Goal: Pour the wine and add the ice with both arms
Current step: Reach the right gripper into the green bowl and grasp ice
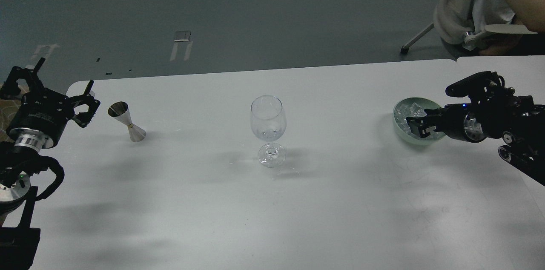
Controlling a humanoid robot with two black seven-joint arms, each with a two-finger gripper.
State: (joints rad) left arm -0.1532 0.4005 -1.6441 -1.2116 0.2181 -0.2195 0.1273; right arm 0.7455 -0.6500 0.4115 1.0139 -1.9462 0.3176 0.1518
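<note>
Clear wine glass point(267, 122) upright mid-table, stem vertical, mouth up.

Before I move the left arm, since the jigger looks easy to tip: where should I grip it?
Take the jigger at its narrow waist, coming from its left, where the left tool already waits. It stands upright, open cup up; the waist looks the least likely spot to slip.

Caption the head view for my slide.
Clear stemmed wine glass mid-table; steel jigger left; right pincer over pale green ice bowl.
</note>
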